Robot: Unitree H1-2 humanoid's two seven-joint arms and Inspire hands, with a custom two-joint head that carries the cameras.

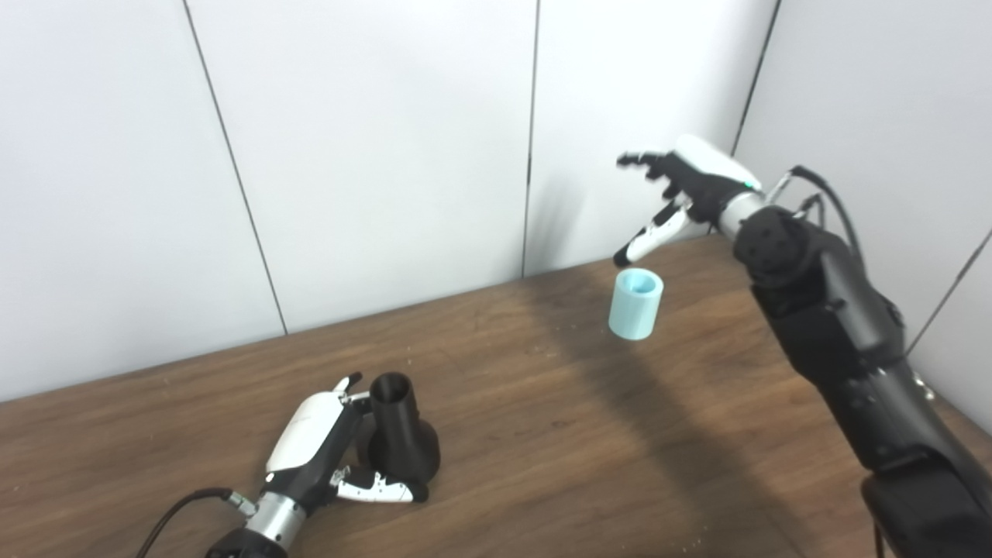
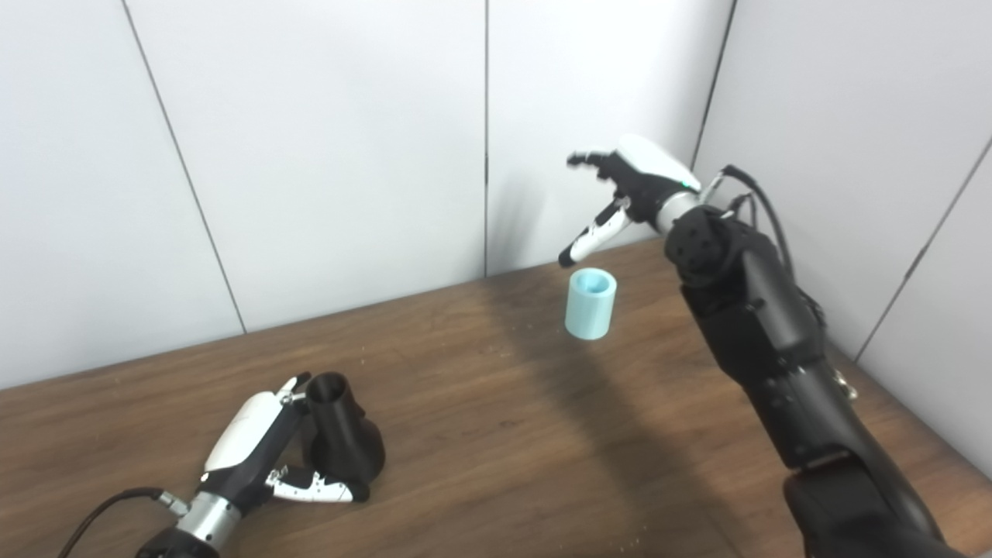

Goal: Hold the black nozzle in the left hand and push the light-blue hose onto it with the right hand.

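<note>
White panels walled in our brown table (image 1: 542, 434). Our left hand (image 1: 325, 446) lay low at the near left, fingers and thumb wrapped round the upright black nozzle (image 1: 399, 438) without lifting it. Our right hand (image 1: 682, 194) hung spread and empty above the far right, holding nothing, just over the hose (image 1: 635, 304), which stood on end. We judged a careless descent could tip the hose and send it rolling toward the wall
</note>
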